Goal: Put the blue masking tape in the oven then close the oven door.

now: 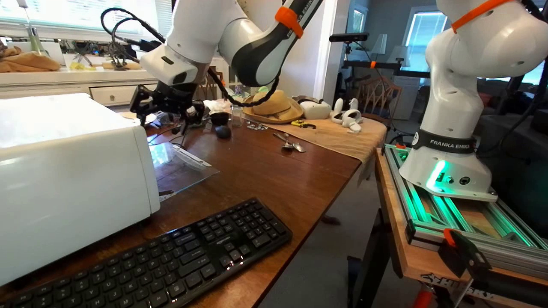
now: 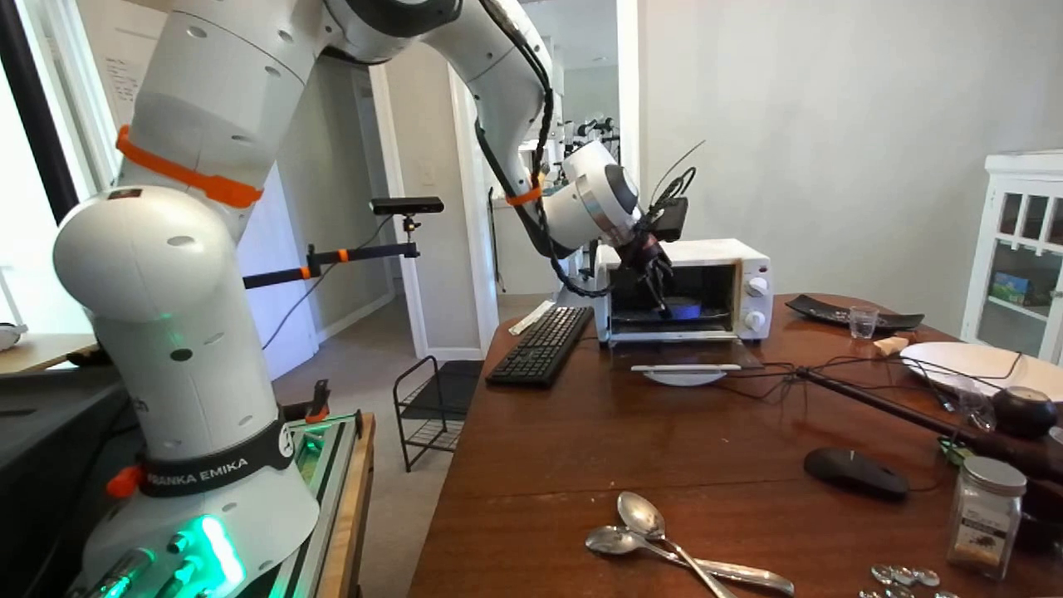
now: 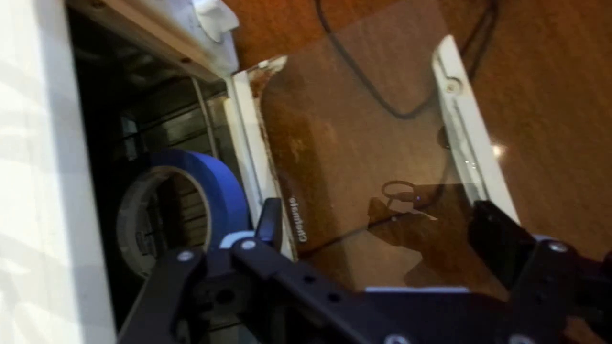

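The blue masking tape (image 3: 222,184) is lying inside the white oven (image 1: 72,192), near its front. The glass oven door (image 3: 344,110) is extending, lowered, over the table (image 2: 573,440). The hand (image 3: 377,215) is hovering at the oven's opening, its fingers (image 3: 270,222) standing wide apart, one near the tape.

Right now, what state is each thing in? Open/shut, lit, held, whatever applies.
Oven door: open, folded down
Blue masking tape: inside the oven, not held
Fingers: spread apart, holding nothing
Oven knobs: settings unreadable
Jar: upright, capped
Spoons: crossed
Base light: lit, green
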Controlling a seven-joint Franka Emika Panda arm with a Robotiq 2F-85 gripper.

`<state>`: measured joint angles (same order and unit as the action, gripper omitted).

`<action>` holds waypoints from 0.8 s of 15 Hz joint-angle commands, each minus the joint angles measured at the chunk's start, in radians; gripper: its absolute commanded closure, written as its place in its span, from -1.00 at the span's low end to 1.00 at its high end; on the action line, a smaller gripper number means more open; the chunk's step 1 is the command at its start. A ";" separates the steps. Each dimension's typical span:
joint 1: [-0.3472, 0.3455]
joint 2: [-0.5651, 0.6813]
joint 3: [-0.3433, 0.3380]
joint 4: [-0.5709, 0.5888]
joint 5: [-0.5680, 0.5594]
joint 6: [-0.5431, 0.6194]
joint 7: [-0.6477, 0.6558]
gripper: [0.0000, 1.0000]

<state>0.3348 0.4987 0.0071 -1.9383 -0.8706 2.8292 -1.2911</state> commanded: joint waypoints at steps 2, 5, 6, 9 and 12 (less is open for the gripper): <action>-0.048 -0.160 0.077 -0.208 0.027 -0.203 0.137 -1.00; -0.092 -0.241 0.090 -0.325 0.029 -0.286 0.233 -1.00; -0.091 -0.161 0.108 -0.227 -0.003 -0.261 0.194 -1.00; -0.113 -0.176 0.122 -0.241 -0.006 -0.262 0.197 -1.00; -0.153 -0.192 0.129 -0.277 -0.056 -0.143 0.096 -1.00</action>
<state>0.2409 0.3264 0.1157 -2.1738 -0.8668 2.5818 -1.1111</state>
